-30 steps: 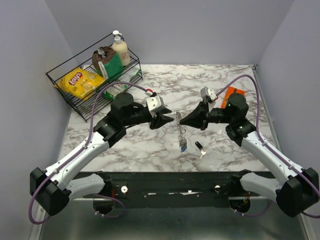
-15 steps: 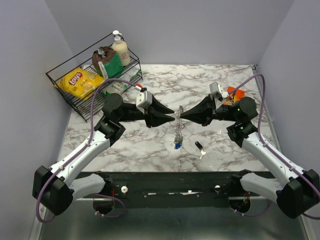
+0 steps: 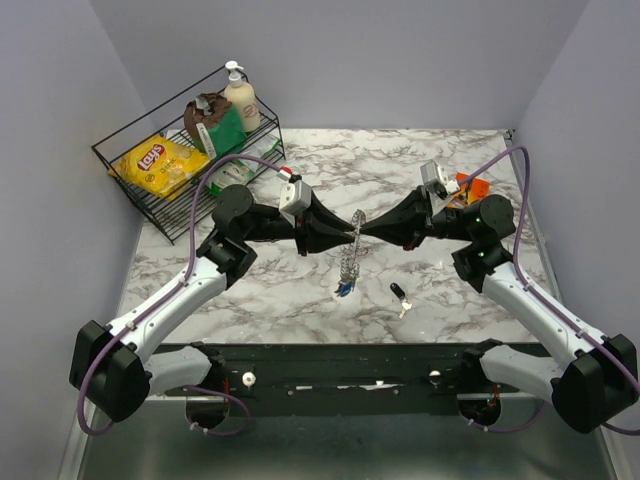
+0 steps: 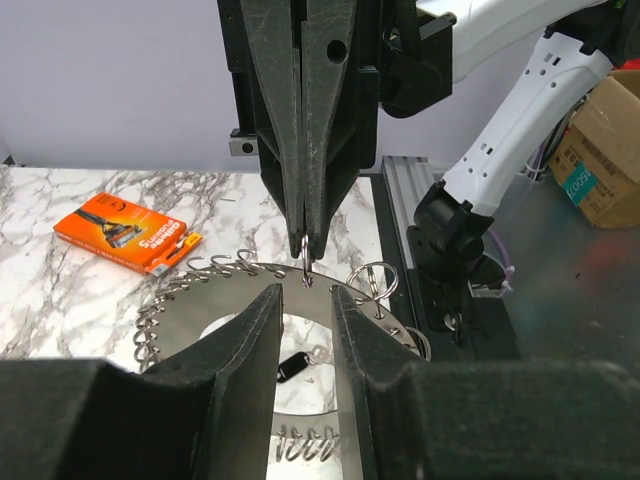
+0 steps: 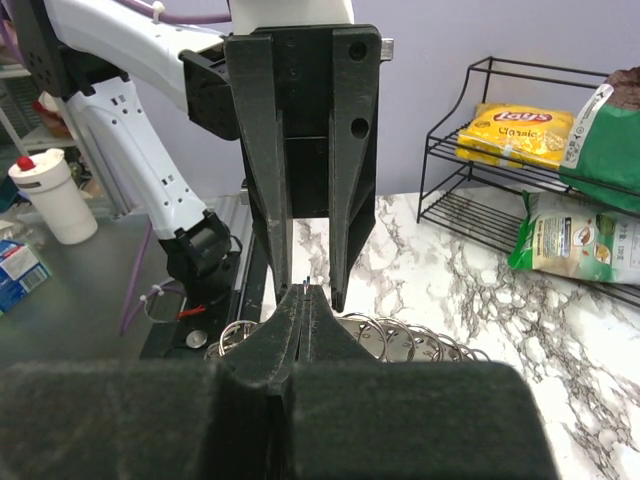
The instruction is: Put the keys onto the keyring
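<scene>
Two arms meet tip to tip over the middle of the marbled worktop (image 3: 270, 290), the keyring hung between them. At 10 o'clock a wire rack (image 3: 272, 140) of snacks and a pump bottle stands well apart, no part of the job.

The left gripper (image 3: 340, 233) reaches in from 9 o'clock with its fingers apart, pointing at the ring's flat face and not pinching it (the left wrist view shows grey plate face-on beyond the gap). This looks like a set-up for a second hold, so the ring cannot swing.

The keyring (image 3: 350, 255) hangs edge-on to the overhead camera, clear of the marble. A blue key (image 3: 343, 290) dangles at its 6 o'clock end and appears to be already threaded on. A black key (image 3: 399, 293) lies loose at about 4 o'clock from the ring, near it but touched by neither arm. A third cannot be made out.

The right gripper (image 3: 368, 229) comes in from 3 o'clock with its fingers pressed together on the ring's upper rim, evidently carrying its weight. An orange box (image 3: 468, 186) sits at 2 o'clock behind that arm.
</scene>
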Controlling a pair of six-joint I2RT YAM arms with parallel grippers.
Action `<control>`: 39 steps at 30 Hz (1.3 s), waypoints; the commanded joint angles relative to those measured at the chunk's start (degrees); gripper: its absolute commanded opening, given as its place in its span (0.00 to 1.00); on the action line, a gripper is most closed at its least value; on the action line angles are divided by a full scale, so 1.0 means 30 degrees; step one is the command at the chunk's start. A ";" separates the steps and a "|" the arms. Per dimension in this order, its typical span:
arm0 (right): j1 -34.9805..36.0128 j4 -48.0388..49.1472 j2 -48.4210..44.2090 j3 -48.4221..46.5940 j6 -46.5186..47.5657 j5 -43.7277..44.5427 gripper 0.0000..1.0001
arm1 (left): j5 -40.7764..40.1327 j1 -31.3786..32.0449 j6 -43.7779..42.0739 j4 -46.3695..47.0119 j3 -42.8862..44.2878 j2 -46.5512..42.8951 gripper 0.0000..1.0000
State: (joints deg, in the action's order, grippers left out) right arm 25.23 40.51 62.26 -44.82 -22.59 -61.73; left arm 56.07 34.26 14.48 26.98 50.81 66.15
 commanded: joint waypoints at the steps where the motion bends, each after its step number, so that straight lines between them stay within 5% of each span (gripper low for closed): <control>1: 0.0085 0.0998 0.0047 0.0086 -0.0175 0.0188 0.01 | 0.0616 0.0152 0.0154 0.0527 0.0613 0.0303 0.34; 10: 0.0085 0.0764 0.0223 0.0203 -0.0175 0.0041 0.01 | 0.0645 0.0210 0.0241 0.0791 0.0847 0.0654 0.31; 19: 0.0085 0.0617 0.0165 0.0349 -0.0087 0.0041 0.01 | 0.0674 0.0211 -0.0051 0.0147 0.1140 0.0889 0.00; 27: 0.0085 0.0588 -0.0040 0.0379 -0.0029 0.0246 0.01 | 0.0294 0.0415 -0.1134 -0.1492 0.1346 0.0802 0.00; 33: 0.0085 0.0764 -0.0040 0.0379 -0.0146 0.0246 0.01 | -0.0088 0.0474 -0.1458 -0.1846 0.1287 0.0743 0.18; 39: 0.0085 0.0793 0.0106 0.0349 -0.0263 0.0158 0.01 | -0.0175 0.0504 -0.1808 -0.2370 0.1492 0.1035 0.00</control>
State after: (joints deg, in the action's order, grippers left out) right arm 25.19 40.58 62.98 -43.77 -22.72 -61.76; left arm 56.34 35.35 10.76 22.26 53.56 68.60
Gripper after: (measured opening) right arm 0.012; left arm 0.032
